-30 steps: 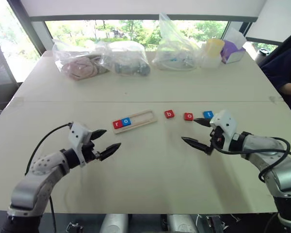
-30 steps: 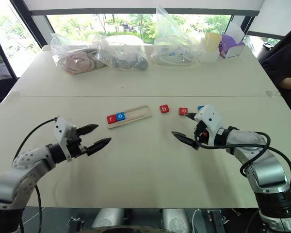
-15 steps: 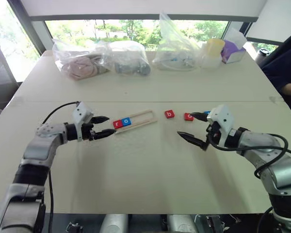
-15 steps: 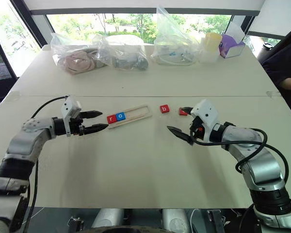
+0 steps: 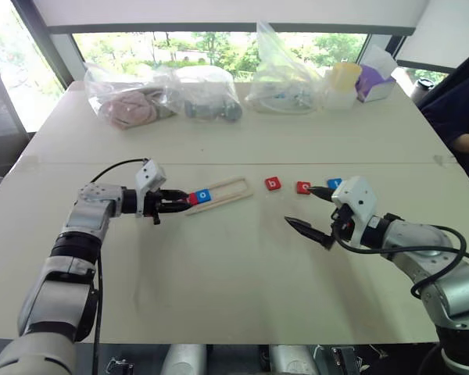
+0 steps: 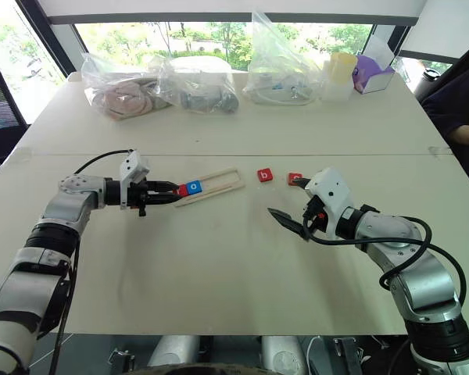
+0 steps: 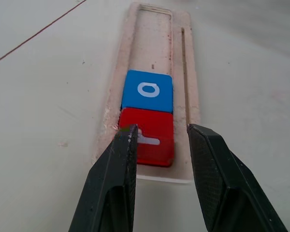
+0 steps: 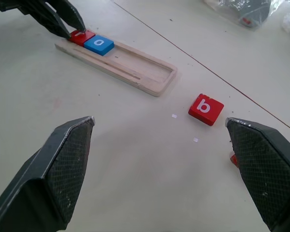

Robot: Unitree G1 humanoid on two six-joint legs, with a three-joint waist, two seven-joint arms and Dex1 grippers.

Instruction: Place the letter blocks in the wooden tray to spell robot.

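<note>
Left gripper [image 7: 158, 140], jaws closed, at red r block [image 7: 152, 137] in wooden tray [image 7: 181, 58]

You are looking at a pale surface [image 5: 219, 266] carrying the wooden tray [image 5: 230, 189], loose red "b" block [image 5: 273, 183], red block [image 5: 303, 187], blue block [image 5: 335, 183], and plastic bags [image 5: 281, 78] lying along its far edge.

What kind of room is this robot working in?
Probably an office or lab room: a big pale table by a wide window with trees outside, an office chair at the side, and bagged supplies and a tissue box along the table's far edge.
</note>
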